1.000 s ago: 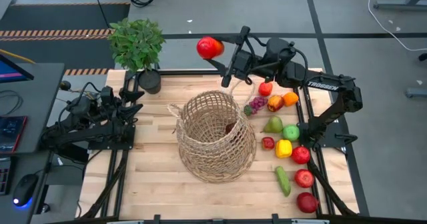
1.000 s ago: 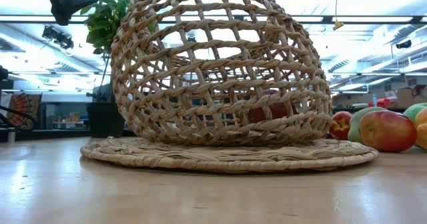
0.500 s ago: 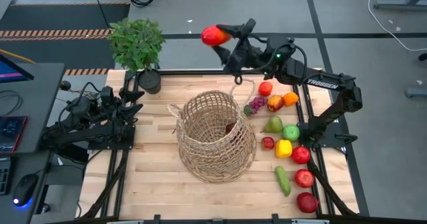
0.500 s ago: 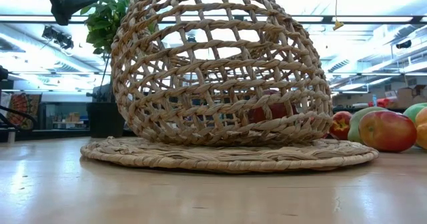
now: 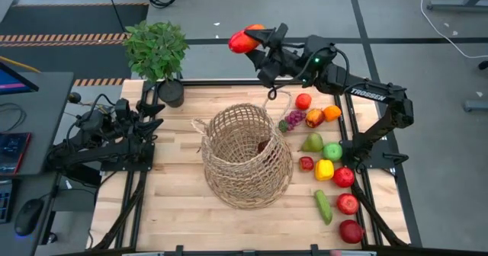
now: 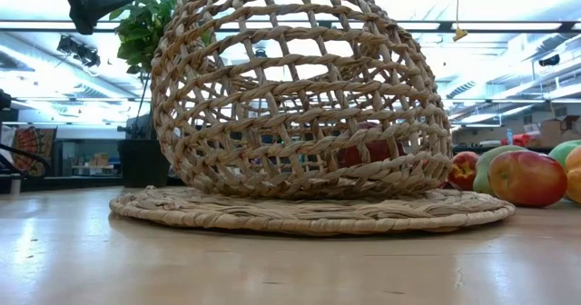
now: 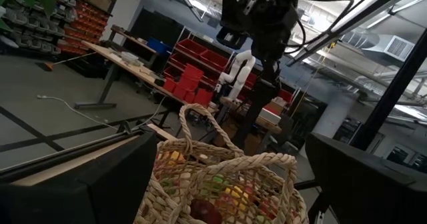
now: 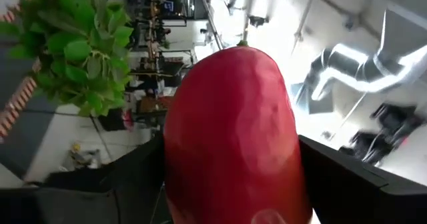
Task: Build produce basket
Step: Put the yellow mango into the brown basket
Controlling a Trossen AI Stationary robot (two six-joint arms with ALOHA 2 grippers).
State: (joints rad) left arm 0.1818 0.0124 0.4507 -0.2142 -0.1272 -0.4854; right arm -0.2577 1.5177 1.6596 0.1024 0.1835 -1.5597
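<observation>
Red fruit (image 5: 242, 41) is pinched in the right tool (image 5: 255, 41), at the upper centre of the high view, above and beyond the far edge of the surface (image 5: 175, 210). Over the last second the wrist has rotated and the fruit has shifted slightly; it has not moved toward the basket (image 5: 245, 155). Judgement: the carry is under way, but the release over the basket is not yet near.

The basket sits at centre frame, with one dark red item (image 5: 263, 144) visible inside.

The left tool (image 5: 152, 113) rests at left of frame beside the potted plant (image 5: 158, 52); it is spread open.

Count, high view:
- baskets: one
- fruit held: one
- produce in basket: one visible
- loose produce (image 5: 329, 168) at right: twelve, grape bunch included
- potted plants: one
</observation>
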